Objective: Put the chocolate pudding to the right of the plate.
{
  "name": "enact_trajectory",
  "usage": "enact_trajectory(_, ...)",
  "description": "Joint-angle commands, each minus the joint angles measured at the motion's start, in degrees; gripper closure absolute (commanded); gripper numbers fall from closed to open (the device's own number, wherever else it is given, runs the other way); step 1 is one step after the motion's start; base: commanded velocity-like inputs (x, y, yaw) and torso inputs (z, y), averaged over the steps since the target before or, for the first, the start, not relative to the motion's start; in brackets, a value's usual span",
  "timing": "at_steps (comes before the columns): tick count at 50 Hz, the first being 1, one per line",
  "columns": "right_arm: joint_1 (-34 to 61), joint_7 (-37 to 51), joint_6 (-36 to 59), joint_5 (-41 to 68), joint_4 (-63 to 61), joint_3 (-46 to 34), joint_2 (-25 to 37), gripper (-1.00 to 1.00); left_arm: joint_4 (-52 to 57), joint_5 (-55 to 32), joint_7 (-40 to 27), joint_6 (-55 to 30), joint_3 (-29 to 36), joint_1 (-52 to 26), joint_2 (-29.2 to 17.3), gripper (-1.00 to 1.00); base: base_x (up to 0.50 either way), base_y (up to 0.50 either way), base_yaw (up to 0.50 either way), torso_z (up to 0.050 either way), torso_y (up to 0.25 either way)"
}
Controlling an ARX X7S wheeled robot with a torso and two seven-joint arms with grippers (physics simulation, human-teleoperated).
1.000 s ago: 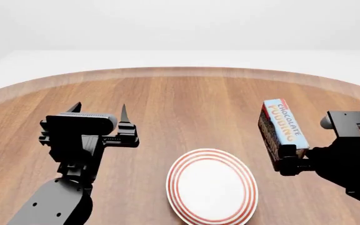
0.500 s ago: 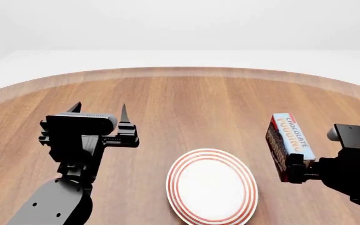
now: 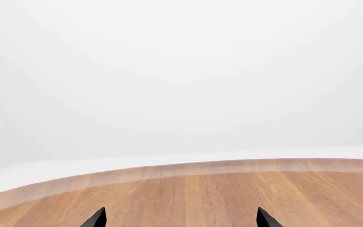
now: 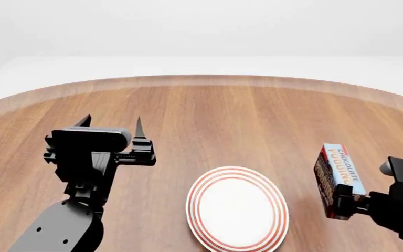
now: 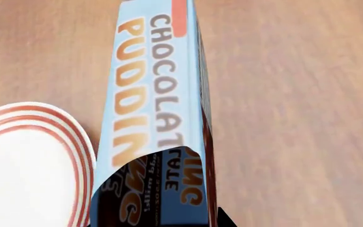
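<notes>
My right fingers [image 4: 343, 202] clamp the chocolate pudding [image 4: 339, 175] just beside the plate [image 4: 238, 209] above the bench [image 4: 215, 121] — my left fingers [image 4: 110, 124] spread wide, holding nothing.

Round wooden table [image 4: 222, 110] with a raised rim, plain white surroundings, even light.

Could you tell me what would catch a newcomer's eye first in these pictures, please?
Probably the pudding, a blue carton with orange lettering, gripped by the right pincer at the table's right side, beside the plate. The white plate with red rings sits near the front edge of the head view, in the middle. The left pincer hangs open and empty over bare wood on the left.
</notes>
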Motion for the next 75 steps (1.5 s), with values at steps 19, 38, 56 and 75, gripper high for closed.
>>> enact_trajectory(19,-1.3,-3.2,-3.2,-1.8,2.9,-1.3,-0.3,1.0,0.0,-0.4,-0.4,-0.2,0.7,-0.6,-0.3,-1.0,0.0,0.0,0.0,0.0,0.001)
enact_trajectory(38,-1.5,-4.9,-3.7,-2.5,3.5,-3.4,-0.8,1.0,-0.3,-0.6,-0.7,0.4,0.9,-0.3,-0.5,-1.0,0.0,0.0,0.0,0.0,0.0)
enact_trajectory(56,-1.2,-4.8,-5.0,-3.2,6.4,-3.4,-1.7,1.0,0.0,-1.0,-1.0,0.5,0.9,-0.1,-0.7,-1.0,0.0,0.0,0.0,0.0,0.0)
enact_trajectory(75,-0.6,-4.0,-4.2,-2.4,5.8,-2.7,-1.4,-1.0,-0.4,-1.2,-1.1,0.5,1.3,-0.7,-0.9,-1.0,0.0,0.0,0.0,0.0,0.0)
